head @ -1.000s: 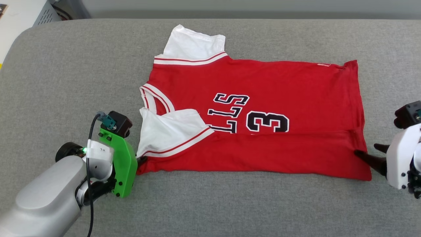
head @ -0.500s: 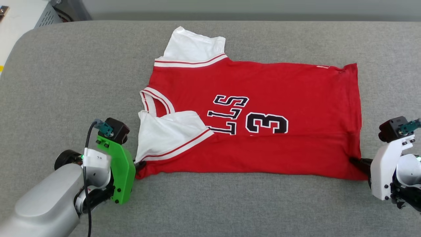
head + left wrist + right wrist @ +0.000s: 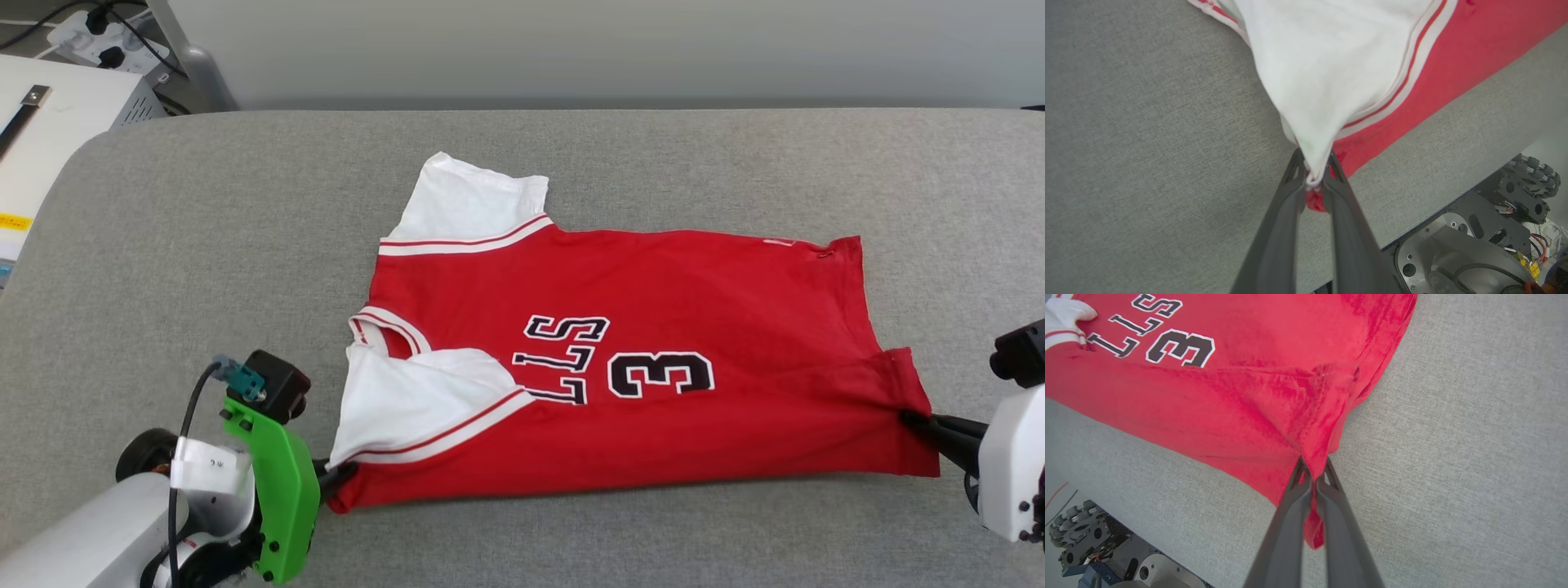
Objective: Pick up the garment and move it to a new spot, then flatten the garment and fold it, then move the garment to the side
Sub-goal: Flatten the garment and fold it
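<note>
The left gripper (image 3: 1312, 171) is pinched tight on the sleeve corner of the shirt (image 3: 653, 294) and the right gripper (image 3: 1313, 469) on its hem corner, likely to keep the near edge taut between the fingers for folding. The shirt lies spread on the grey cushion (image 3: 204, 245) ahead of the fingers, with bare room beyond it; the cushion's front edge runs close behind them.

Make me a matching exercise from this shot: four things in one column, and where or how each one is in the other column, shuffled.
1. left pincer
2. right pincer
3. far white sleeve
4. number 3

A. lies flat on the grey surface, away from the robot
B. shut on the garment's all-red near corner
C. printed black on the red front
D. shut on the near corner with the folded white sleeve

Pairs: 1-D, 2-B, 3-A, 4-C
</note>
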You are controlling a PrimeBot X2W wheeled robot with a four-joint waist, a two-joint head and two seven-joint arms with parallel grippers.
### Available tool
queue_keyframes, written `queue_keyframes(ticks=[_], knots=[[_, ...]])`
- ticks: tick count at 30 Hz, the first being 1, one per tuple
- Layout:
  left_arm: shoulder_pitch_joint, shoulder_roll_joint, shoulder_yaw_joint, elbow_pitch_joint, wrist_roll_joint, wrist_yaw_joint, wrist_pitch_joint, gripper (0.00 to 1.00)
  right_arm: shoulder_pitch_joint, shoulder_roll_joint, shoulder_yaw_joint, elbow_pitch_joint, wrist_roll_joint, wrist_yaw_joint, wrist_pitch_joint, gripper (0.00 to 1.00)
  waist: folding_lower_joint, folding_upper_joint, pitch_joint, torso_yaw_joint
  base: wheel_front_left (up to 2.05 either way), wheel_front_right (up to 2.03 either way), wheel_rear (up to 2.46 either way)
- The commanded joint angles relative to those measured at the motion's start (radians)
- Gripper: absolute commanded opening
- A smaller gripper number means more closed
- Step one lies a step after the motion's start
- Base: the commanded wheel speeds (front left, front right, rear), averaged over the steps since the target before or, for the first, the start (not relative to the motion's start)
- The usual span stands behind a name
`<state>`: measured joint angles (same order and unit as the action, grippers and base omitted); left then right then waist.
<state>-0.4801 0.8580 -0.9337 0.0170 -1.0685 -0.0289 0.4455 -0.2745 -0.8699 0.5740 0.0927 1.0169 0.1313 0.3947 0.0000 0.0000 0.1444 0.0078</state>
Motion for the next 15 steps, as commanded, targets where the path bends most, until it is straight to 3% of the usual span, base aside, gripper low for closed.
queue_keyframes(ticks=[1,4,6,15], knots=[[0.025,0.013,0.000,-0.022,-0.014,0.016,0.002,0.00,0.028,-0.012,-0.018,-0.012,0.010,-0.001,0.004,0.00,0.0000,0.0000,0.003,-0.001,0.00,0.00,0.00],[0.050,0.027,-0.003,-0.064,-0.017,0.040,-0.001,0.00,0.076,-0.024,-0.058,-0.032,0.023,-0.001,0.025,0.00,0.0000,0.0000,0.014,-0.003,0.00,0.00,0.00],[0.055,0.021,-0.014,-0.060,0.005,0.058,-0.004,0.00,0.102,0.002,-0.086,-0.024,0.020,-0.001,0.058,0.00,0.0000,0.0000,0.042,-0.009,0.00,0.00,0.00],[0.020,-0.032,-0.038,0.077,0.048,0.046,-0.007,0.00,0.051,0.109,-0.084,0.113,-0.075,-0.001,0.052,0.00,0.0000,0.0000,0.095,-0.014,0.00,0.00,0.00]])
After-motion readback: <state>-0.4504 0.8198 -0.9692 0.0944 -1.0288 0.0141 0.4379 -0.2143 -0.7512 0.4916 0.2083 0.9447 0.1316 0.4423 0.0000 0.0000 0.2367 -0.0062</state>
